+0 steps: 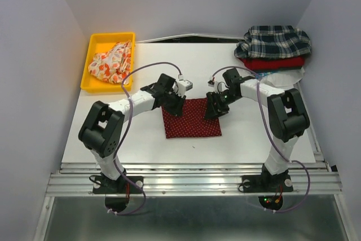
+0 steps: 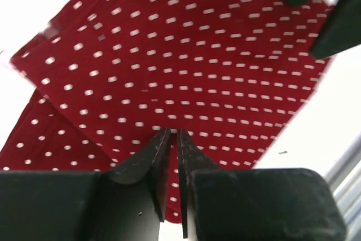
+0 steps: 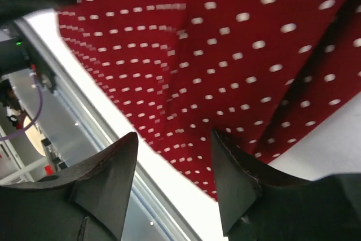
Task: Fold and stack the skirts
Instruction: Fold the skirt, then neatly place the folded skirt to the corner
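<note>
Nearest the arm bases, on the white table [image 1: 113,145], lies the dark red cotton skirt with tiny white dots [image 1: 192,119], flattened into a rough square with doubled layers showing along its edges, so it looks partly folded. Both arms reach down over its middle. The left gripper [image 2: 174,138] sits over the cloth with its jaws drawn almost together, only a thin slit between them; whether a fold is pinched there I cannot tell. The right gripper [image 3: 175,142] hovers over the right part of the cloth with its jaws spread wide and nothing between them. Farther back on the left, a yellow plastic tray [image 1: 110,35] holds the cream skirt with orange-red blobs [image 1: 113,61], crumpled and not yet folded. In the far right corner, the navy, green and white plaid skirt [image 1: 273,40] rests on the plain red skirt [image 1: 273,63], with a white and blue one under it, forming a stack. By my reckoning the job is about half done: three stacked, the dotted one mid-fold, the cream one untouched.
</note>
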